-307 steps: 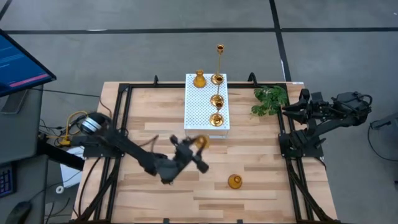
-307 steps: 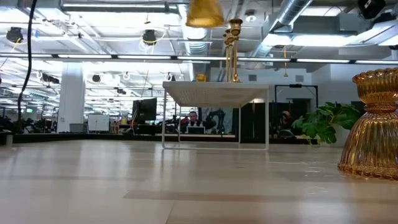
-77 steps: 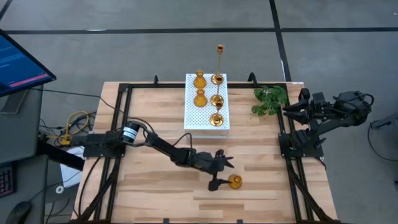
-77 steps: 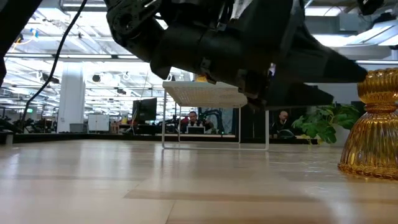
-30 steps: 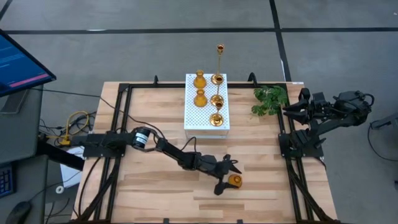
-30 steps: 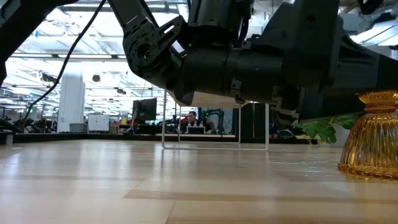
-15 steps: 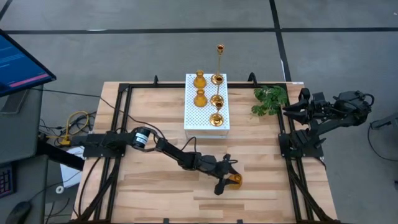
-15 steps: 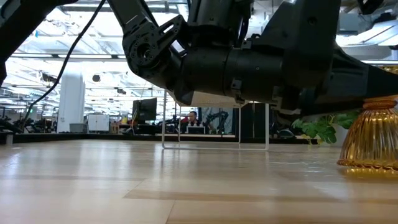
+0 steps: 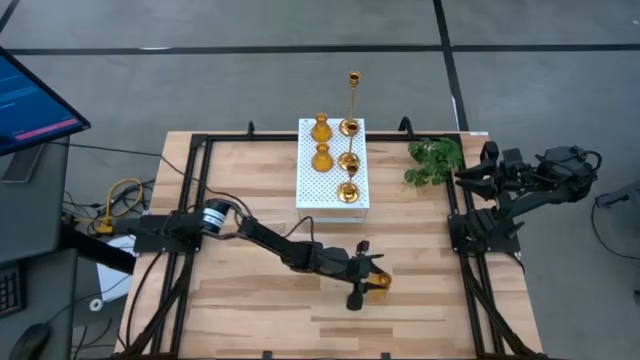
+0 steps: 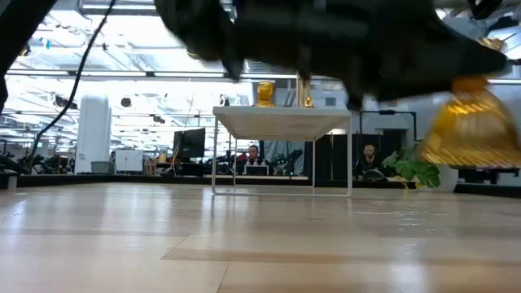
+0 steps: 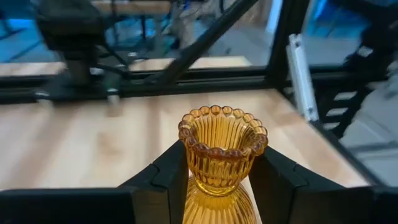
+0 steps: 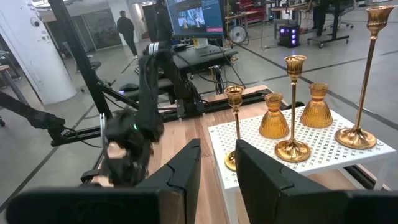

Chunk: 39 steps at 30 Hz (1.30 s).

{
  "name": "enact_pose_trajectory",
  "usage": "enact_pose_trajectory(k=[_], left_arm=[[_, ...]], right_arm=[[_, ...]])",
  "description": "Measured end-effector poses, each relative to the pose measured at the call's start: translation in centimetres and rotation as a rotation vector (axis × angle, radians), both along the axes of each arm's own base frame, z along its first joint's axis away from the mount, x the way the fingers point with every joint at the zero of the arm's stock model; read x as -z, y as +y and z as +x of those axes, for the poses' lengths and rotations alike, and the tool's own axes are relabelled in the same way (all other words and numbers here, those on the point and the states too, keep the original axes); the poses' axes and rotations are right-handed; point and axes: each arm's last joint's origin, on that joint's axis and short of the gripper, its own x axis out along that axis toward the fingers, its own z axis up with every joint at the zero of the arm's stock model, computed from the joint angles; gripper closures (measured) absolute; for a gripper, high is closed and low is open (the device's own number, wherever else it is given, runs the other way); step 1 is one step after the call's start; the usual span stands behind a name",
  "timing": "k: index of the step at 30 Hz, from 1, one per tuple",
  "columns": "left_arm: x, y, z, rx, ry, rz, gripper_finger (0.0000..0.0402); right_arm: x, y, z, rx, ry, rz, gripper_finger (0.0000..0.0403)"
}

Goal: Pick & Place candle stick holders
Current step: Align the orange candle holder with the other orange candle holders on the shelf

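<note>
Fingers of the left gripper (image 11: 221,180) are clamped on the neck of the last loose candle stick holder (image 9: 377,284), lifted off the bench (image 9: 250,300) nr the front edge, right of middle. Right gripper (image 12: 214,165) parked past the right edge, fingers apart w/ nothing in them. Five holders already sit on the white perforated box (image 9: 313,185) at the back edge, so prob just this one left imo. It's ribbed amber-gold glass, beaded rim, flared base.

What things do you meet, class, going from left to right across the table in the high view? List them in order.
Left arm's base → white perforated box → left gripper shut on a gold candle stick holder → green plant → right arm, parked at the table's edge.
</note>
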Motion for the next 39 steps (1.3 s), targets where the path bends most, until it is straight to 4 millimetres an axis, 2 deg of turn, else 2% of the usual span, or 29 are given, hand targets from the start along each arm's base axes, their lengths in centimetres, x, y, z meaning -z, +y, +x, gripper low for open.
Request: enact_pose_trajectory(k=[7,13,15,18,21,24,31,35,39], left_arm=[[-8.8,1.1,-4.3,-0.171,-0.018,0.102,0.0261],[-15.3,2.6,-9.9,-0.414,-0.012,0.123,0.0261],[-17.2,3.4,-11.9,-0.51,-0.023,0.11,0.0261],[-18.8,4.1,-14.6,-0.659,0.009,0.124,0.0261],[-19.4,4.8,-16.3,-0.796,0.05,0.155,0.0261],[-18.8,6.1,-17.1,-0.896,0.059,0.142,0.0261],[-13.1,9.8,-16.7,-1.009,0.108,0.004,0.0261],[-10.6,11.6,-16.2,-0.976,0.089,-0.048,0.026],[-9.1,13.2,-15.9,-0.945,0.049,-0.071,0.026]], right_arm=[[0.0,0.0,0.0,0.0,-0.001,0.003,0.0312],[0.0,0.0,0.0,0.0,-0.001,0.002,0.0312],[0.0,0.0,0.0,0.0,-0.001,0.002,0.0312],[0.0,0.0,0.0,0.0,0.0,0.001,0.0312],[0.0,0.0,0.0,0.0,0.0,-0.001,0.0312],[0.0,0.0,0.0,0.0,-0.001,0.0,0.0312],[0.0,0.0,0.0,0.004,-0.004,0.0,0.0312],[0.0,0.0,0.0,0.013,-0.005,0.0,0.0312],[0.0,-0.1,0.0,0.027,-0.005,0.0,0.0312]])
